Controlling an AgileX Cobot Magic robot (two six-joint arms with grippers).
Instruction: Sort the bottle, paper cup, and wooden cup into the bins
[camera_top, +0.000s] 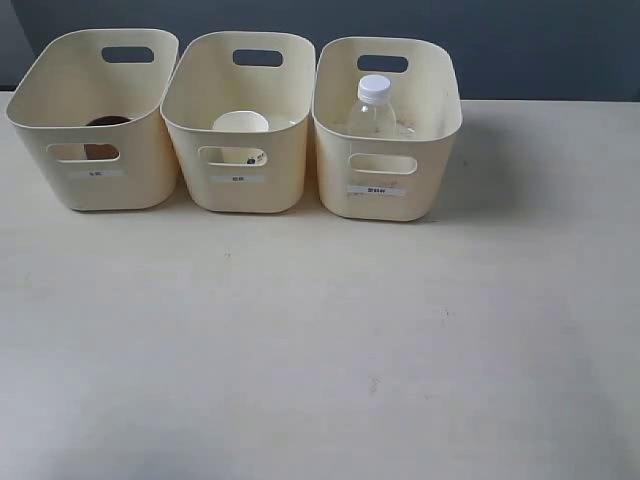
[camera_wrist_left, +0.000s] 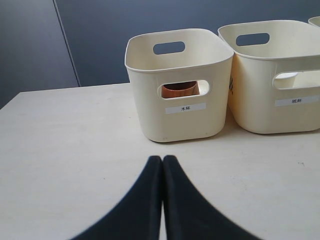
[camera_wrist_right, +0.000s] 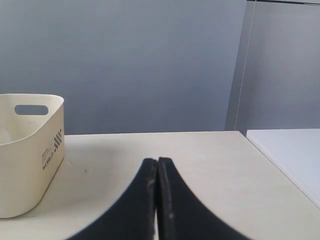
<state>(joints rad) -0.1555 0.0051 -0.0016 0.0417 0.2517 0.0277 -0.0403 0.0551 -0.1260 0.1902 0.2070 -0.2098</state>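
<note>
standing in a row at the far edge of the table (camera_top: 320, 340), three cream bins hold one item each, which suggests the sorting is finished or nearly so. the left bin (camera_top: 95, 120) contains the wooden cup (camera_top: 105, 123), seen as a dark rim over the wall and as brown wood through the handle cut-out in the left wrist view (camera_wrist_left: 178, 90). the middle bin (camera_top: 240, 120) holds the paper cup (camera_top: 240, 124), its white rim facing up. the right bin (camera_top: 388, 125) holds the bottle (camera_top: 372, 108), upright, its white cap rising above the near wall.

each bin carries a small front label, so each item seems to be placed by kind; in the left wrist view the left one reads 木杯 (wooden cup) and the middle one 纸杯 (paper cup). the bins sit side by side, touching or almost touching, probably so both arms can reach them.

counted: three bins, one bottle, one paper cup, one wooden cup, two grippers.

the left gripper (camera_wrist_left: 162, 162) has its jaws pressed together with nothing between them, pointing at the left bin from well back over bare table. the right gripper (camera_wrist_right: 157, 165) is likewise closed and empty, aimed past the side of one bin (camera_wrist_right: 25, 150) toward the wall. neither arm shows in the exterior view, a sign both are parked clear of the bins.
</note>
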